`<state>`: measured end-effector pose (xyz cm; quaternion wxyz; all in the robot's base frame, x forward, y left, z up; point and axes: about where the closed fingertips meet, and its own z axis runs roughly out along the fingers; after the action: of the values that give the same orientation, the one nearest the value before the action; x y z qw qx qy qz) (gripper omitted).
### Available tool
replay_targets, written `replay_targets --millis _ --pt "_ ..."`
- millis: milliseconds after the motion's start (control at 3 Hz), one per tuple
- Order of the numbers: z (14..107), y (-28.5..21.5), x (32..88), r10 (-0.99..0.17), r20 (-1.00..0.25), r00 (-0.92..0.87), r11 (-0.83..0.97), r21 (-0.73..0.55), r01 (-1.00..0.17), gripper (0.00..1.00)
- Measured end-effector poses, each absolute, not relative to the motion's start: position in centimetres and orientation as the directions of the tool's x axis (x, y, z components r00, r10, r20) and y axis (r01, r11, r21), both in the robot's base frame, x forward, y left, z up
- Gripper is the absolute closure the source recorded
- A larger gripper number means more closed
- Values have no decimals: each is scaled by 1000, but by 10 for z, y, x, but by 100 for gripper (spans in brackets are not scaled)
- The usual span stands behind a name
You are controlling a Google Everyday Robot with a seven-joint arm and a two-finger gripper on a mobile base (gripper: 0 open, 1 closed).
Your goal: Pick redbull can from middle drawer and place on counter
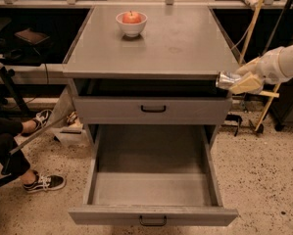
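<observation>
My gripper (238, 82) is at the right of the cabinet, just below the counter's front right corner. It is shut on the redbull can (226, 80), a slim shiny silver can held sideways with its end pointing left. The middle drawer (153, 213) is pulled wide open below and its grey inside is bare. The counter (185, 43) is the flat grey top of the cabinet, with a faint round stain near its right middle.
A white bowl (131, 27) with a red apple (132, 17) stands at the back left of the counter. The drawer front above (152, 109) is closed. A seated person's legs and shoes (43, 181) are at the left. Wooden poles (254, 18) lean at the right.
</observation>
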<state>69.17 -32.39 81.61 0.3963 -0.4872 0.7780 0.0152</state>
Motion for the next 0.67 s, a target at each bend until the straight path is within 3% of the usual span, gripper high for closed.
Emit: replay_targets --millis 667 --pt "835 -330 697 -746 -637 -196 528 -386 -756 100"
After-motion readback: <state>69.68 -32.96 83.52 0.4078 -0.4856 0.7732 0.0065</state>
